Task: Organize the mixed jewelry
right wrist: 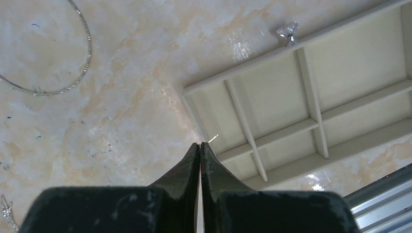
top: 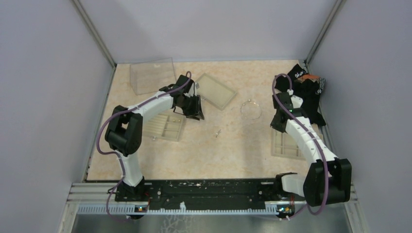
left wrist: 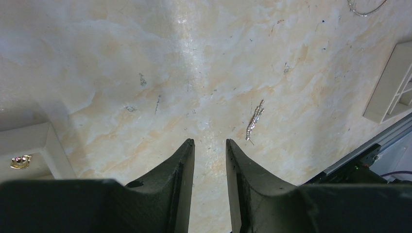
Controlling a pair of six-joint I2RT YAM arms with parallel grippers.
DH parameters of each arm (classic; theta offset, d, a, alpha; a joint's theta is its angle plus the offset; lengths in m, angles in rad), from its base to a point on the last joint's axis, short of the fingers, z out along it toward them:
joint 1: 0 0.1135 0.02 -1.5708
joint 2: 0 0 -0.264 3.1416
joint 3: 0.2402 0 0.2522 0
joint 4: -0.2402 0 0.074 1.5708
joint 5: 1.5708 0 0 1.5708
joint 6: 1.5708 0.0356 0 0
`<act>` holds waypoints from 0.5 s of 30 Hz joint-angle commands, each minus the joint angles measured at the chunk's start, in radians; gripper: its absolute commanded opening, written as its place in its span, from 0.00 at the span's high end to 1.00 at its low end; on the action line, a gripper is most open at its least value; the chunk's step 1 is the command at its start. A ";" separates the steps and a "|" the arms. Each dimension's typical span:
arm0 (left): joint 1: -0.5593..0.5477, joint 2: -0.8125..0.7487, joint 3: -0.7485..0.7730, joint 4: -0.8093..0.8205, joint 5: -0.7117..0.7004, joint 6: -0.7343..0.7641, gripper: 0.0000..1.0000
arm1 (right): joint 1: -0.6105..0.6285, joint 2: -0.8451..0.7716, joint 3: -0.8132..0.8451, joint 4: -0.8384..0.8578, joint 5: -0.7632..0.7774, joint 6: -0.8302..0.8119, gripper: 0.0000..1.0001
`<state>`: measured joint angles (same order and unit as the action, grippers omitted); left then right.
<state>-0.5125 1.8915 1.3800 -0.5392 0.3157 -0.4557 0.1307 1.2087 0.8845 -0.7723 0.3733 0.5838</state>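
Observation:
A thin silvery loop (top: 250, 109) lies on the table between the arms; it also shows in the right wrist view (right wrist: 85, 58) and at the top edge of the left wrist view (left wrist: 367, 10). A small silvery bar-shaped piece (top: 218, 132) lies mid-table, just ahead and right of my left gripper (left wrist: 210, 141), which is open and empty above bare table. A tiny gold piece (left wrist: 20, 161) sits in the left tray (left wrist: 41, 138). My right gripper (right wrist: 200, 144) is shut over the far-left corner of the right tray (right wrist: 296, 56). A thin pale sliver (right wrist: 214, 139) shows just past its tips. A crystal stud (right wrist: 288, 31) rests at that tray's far rim.
The beige left tray (top: 165, 127) and right tray (top: 286, 144) lie near each arm. A clear box (top: 151, 75) is at the back left, and a shallow beige tray is at the back middle. A black cloth heap (top: 308, 87) sits in the back right corner. Walls enclose three sides.

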 commanded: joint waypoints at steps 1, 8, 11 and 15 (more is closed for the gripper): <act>0.003 0.018 0.041 -0.009 0.008 0.006 0.63 | -0.035 0.020 -0.034 0.069 0.021 -0.027 1.00; 0.002 0.028 0.053 -0.016 0.008 0.003 0.63 | -0.081 0.067 -0.084 0.120 0.000 -0.060 1.00; 0.002 0.034 0.061 -0.018 0.007 0.000 0.63 | -0.085 0.082 -0.084 0.123 -0.009 -0.060 0.82; 0.002 0.031 0.071 -0.021 0.001 0.000 0.61 | -0.085 0.063 -0.055 0.124 -0.034 -0.077 0.69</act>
<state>-0.5125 1.9125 1.4136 -0.5510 0.3153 -0.4557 0.0551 1.2953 0.7982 -0.6880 0.3573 0.5308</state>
